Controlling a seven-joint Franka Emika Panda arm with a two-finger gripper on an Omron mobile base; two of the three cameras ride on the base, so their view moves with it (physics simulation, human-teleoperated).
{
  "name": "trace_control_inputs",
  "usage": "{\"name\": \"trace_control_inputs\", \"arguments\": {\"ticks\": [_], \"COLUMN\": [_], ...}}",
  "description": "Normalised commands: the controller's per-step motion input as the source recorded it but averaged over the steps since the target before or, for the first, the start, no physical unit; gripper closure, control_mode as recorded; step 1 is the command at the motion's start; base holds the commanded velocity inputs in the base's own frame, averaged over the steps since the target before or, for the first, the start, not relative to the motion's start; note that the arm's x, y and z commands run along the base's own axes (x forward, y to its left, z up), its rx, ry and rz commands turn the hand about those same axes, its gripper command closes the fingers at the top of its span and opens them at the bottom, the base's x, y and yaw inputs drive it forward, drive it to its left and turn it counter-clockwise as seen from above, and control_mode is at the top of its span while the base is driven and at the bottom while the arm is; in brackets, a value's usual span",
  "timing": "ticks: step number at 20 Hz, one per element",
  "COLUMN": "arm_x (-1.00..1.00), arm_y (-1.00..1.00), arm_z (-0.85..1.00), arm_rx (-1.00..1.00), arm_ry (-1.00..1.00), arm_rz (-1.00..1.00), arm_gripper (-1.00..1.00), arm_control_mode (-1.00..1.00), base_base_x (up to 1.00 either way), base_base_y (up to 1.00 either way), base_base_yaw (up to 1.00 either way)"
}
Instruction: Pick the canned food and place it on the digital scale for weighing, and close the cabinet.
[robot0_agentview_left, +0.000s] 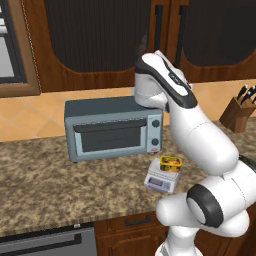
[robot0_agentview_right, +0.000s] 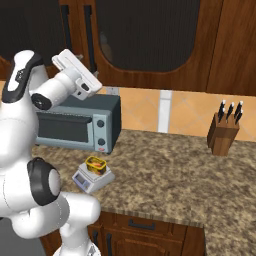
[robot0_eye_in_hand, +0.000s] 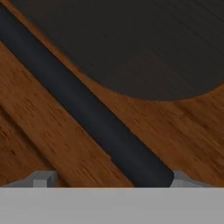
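pincer (robot0_eye_in_hand: 107, 181) spread, empty, close against cabinet (robot0_agentview_left: 100, 45) handle (robot0_eye_in_hand: 83, 111) running 10 to 5 o'clock; risk: fingertips slip off bar, door stays ajar.

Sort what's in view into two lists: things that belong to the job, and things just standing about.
Job:
- canned food, sitting on the digital scale
- cabinet, its black bar handle close in front of the hand

Standing about:
- toaster oven
- knife block
- granite counter
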Motion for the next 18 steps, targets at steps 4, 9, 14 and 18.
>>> {"name": "trace_control_inputs", "arguments": {"ticks": [4, 9, 14, 18], "arm_x": [1.0, 1.0, 1.0, 1.0], "arm_y": [-0.18, -0.18, -0.02, 0.05], "arm_z": [-1.0, -1.0, -1.0, -1.0], "arm_rx": [0.04, 0.0, -0.09, -0.28], "arm_ry": [-0.11, -0.01, 0.0, 0.0], "arm_rz": [0.18, 0.2, 0.2, 0.3], "arm_gripper": [-1.0, -1.0, -1.0, -1.0], "arm_control_mode": [-1.0, -1.0, -1.0, -1.0], "base_base_x": [0.0, 0.0, 0.0, 0.0], "base_base_y": [0.0, 0.0, 0.0, 0.0], "base_base_yaw": [0.0, 0.0, 0.0, 0.0]}}
